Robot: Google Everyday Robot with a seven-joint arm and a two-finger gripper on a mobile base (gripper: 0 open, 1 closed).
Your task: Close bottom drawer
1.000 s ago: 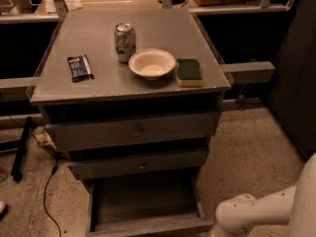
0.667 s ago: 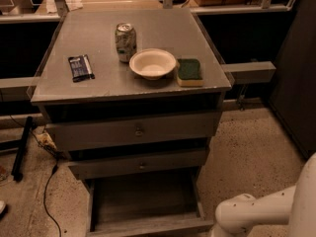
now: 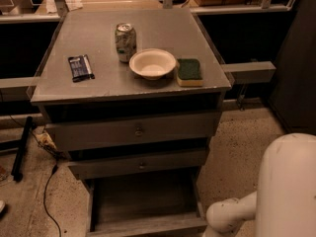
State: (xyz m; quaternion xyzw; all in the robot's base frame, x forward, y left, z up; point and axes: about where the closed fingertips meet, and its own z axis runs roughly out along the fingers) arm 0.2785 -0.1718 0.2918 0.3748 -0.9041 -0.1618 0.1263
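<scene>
The bottom drawer (image 3: 143, 201) stands open, left of the arm (image 3: 232, 216). The hand is out of view, so I cannot tell its grip. Rigid wood, probably light: push the flat front.

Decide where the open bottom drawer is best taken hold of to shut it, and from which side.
Take the bottom drawer by the top edge of its front panel, mid-width, from the front: it stands pulled out and should slide straight back. No knob shows. The pincer is out of view; only the arm shows, lower right.
</scene>
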